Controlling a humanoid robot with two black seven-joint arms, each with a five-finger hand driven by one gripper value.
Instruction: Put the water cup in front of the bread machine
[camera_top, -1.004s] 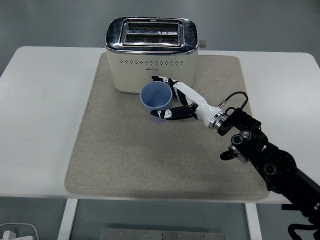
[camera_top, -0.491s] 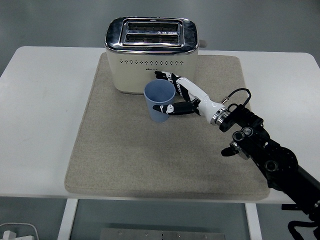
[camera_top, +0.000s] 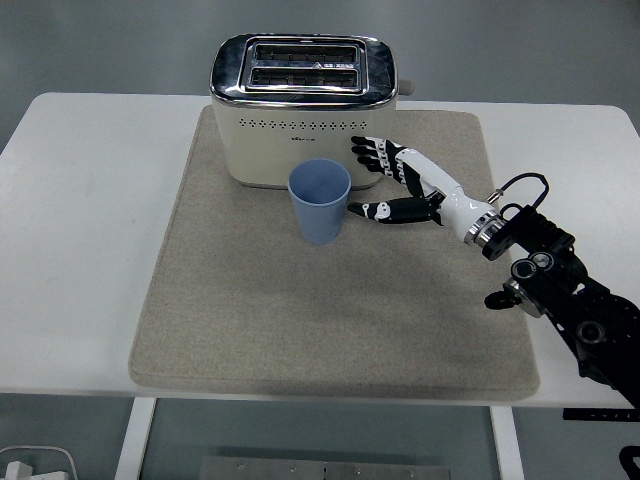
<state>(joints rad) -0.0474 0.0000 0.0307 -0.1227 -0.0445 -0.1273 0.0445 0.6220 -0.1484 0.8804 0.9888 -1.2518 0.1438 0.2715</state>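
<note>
cup released and standing in front of the bread machine

the blue water cup (camera_top: 320, 201) now stands upright on the beige mat (camera_top: 250, 330), just in front of the cream bread machine (camera_top: 303, 110), a little right of the centre of its front face. its rim is level and its base looks flat on the mat. from this view the cup overlaps the lower front of the machine, so whether the two touch cannot be told.

change noted: a second ago the right hand (camera_top: 400, 185) had the cup in its grasp, tilted and off the mat. half a second ago the cup was down and upright, with the thumb and fingers still closed round it. the hand has since let go and drawn back to the right. its fingers (camera_top: 368, 152) are spread and hold nothing; the thumb tip sits just beside the cup wall, and contact cannot be ruled out from this angle.

the cup has kept its position and posture through the release, with no lean or shift showing.

the left hand is not in view.

assessment: the placement appears complete; the cup is where the task wants it. what remains, in my judgement, is only to clear the right arm away. the one risk is the thumb brushing the cup on the way out, as the cup looks light and likely empty.
</note>
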